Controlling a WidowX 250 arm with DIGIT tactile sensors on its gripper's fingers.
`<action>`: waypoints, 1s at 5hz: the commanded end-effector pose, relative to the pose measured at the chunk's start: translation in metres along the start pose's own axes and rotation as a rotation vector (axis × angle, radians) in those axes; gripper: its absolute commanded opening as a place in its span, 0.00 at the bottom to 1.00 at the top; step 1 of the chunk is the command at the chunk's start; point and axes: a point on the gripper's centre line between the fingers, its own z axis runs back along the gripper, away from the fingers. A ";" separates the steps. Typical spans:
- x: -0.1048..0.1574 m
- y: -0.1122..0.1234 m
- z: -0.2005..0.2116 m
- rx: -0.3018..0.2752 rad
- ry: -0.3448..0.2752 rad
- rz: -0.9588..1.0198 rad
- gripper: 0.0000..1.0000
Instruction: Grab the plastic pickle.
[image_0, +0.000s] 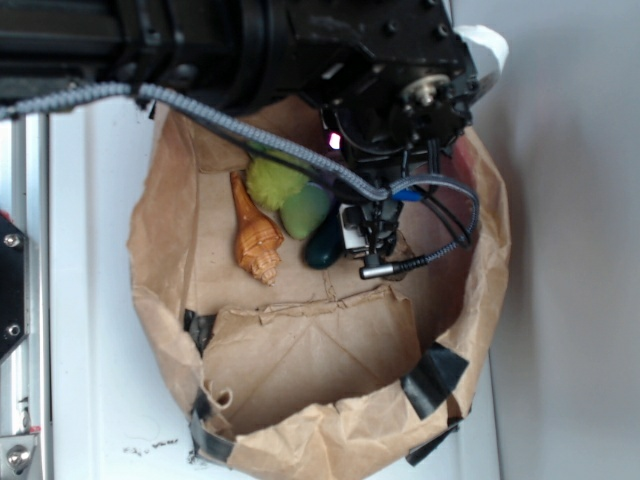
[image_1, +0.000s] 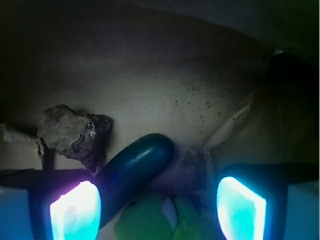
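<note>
The plastic pickle (image_0: 325, 245) is a glossy dark green oblong on the floor of a brown paper bag (image_0: 300, 440). In the wrist view the pickle (image_1: 137, 167) lies slanted, its lower end against the inner side of the left fingertip (image_1: 75, 212). Its upper end points away toward the bag wall. My gripper (image_1: 157, 210) is open, and the right fingertip (image_1: 240, 210) stands well clear of the pickle. From outside, the gripper (image_0: 372, 242) hangs low inside the bag, just right of the pickle.
An orange shell (image_0: 255, 238) lies left of the pickle, with a fuzzy lime-green plush (image_0: 275, 180) and a pale green ball (image_0: 305, 210) behind it. A green toy (image_1: 150, 217) lies between the fingers. Bag walls surround everything; black tape (image_0: 435, 378) patches the front.
</note>
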 end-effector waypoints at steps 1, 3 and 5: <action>0.016 -0.011 0.014 -0.067 -0.137 -0.030 1.00; 0.016 -0.018 0.006 -0.090 -0.181 0.044 1.00; 0.008 -0.018 -0.014 -0.038 -0.198 0.014 1.00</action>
